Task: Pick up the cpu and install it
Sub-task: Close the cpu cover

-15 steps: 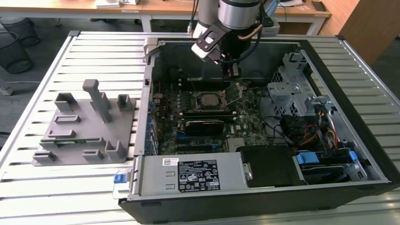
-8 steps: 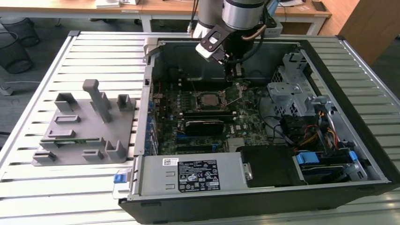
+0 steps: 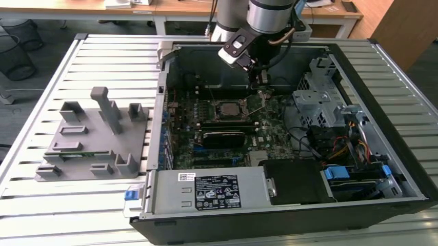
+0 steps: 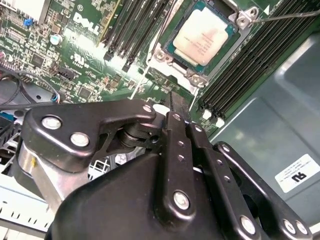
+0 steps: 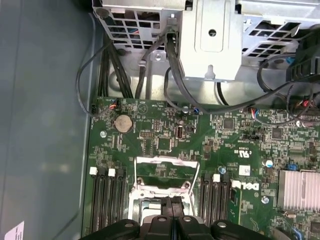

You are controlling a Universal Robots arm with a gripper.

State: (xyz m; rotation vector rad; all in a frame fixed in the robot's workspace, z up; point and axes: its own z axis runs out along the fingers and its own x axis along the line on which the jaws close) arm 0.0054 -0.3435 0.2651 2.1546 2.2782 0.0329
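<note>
- The gripper [image 3: 262, 87] reaches down into the open computer case [image 3: 383, 169], its tip low over the green motherboard [image 3: 205, 128].
- In both wrist views the jaws are pressed together, with only a hairline seam between the two black fingers [image 5: 178, 207], and nothing is caught between them.
- The cpu [image 4: 205, 37] lies flat in the socket [image 4: 172, 65] just beyond the fingertips, clear of the jaws and not touched by them. Its pale metal top faces up with a green rim round it.
- The hinged metal load plate [image 5: 162, 175] stands swung open straight ahead of the jaws in the first wrist view, and is the nearest thing to the tips.
- A thin wire lever [image 4: 287, 16] runs off from a corner of the socket, farther from the jaws than the cpu.
- Black memory slots [image 5: 107, 195] flank the jaws on either side.
- A round coin cell [image 5: 123, 122] sits on the board well ahead of the jaws, past the load plate.
- The grey fixture block [image 3: 96, 138] with upright posts stands on the slatted table [image 3: 82, 205]. It is outside the case and well apart from the jaws, towards the exterior view's left.
</note>
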